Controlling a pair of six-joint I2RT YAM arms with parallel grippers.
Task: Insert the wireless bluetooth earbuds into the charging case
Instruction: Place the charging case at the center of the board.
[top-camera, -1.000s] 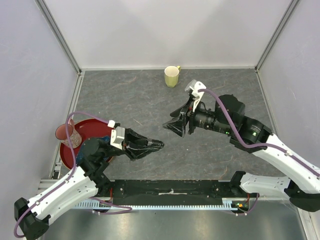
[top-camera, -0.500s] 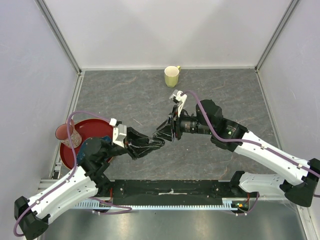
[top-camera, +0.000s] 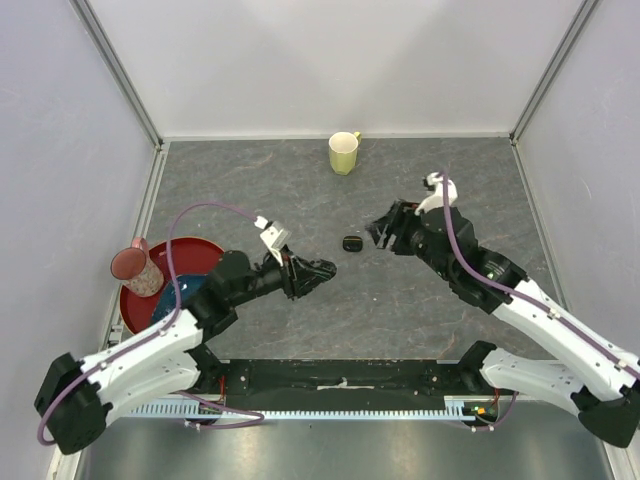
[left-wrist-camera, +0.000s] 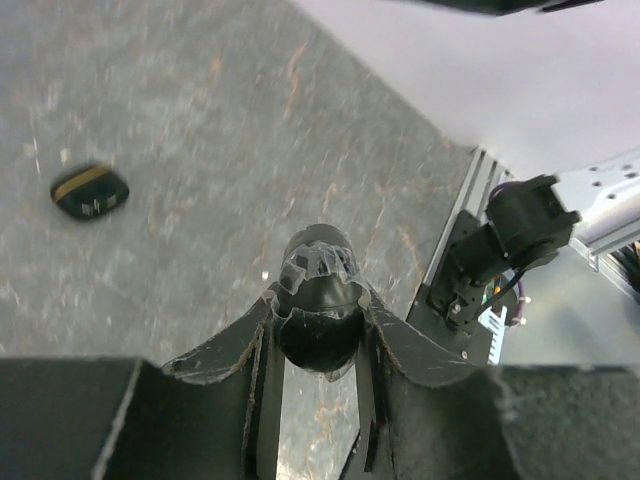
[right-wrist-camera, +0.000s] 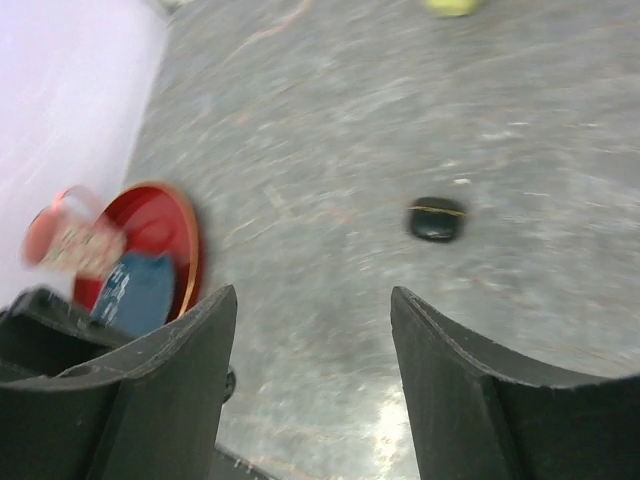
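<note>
At the left edge of the grey mottled table (top-camera: 250, 180), toward the near corner, sits a round red plate (top-camera: 195, 243). It carries a pink patterned cup (top-camera: 133, 268) on its left rim side and a flat blue object (right-wrist-camera: 135, 292) beside the cup. The blue object is too blurred to identify. To the right of the plate, the left gripper (top-camera: 318, 270) hangs above the table, a little short of its middle. Its black fingers (left-wrist-camera: 240, 350) are pinched together on what looks like a tiny black wireless earbud (left-wrist-camera: 318, 300), a rounded piece with a pale ridged tip that pokes out past the fingertips. Just beyond and to the right, near the middle of the table, a small black pebble-shaped charging case (top-camera: 352, 243) lies flat. A thin gold line runs across it, and neither gripper touches it. Its lid is down. Close to the far edge, about midway along it, stands a pale yellow-green mug (top-camera: 344, 152). Right of the case, the right gripper (top-camera: 378, 229) points toward it with its two fingers spread well apart and nothing between them. No other earbuds can be made out.
</note>
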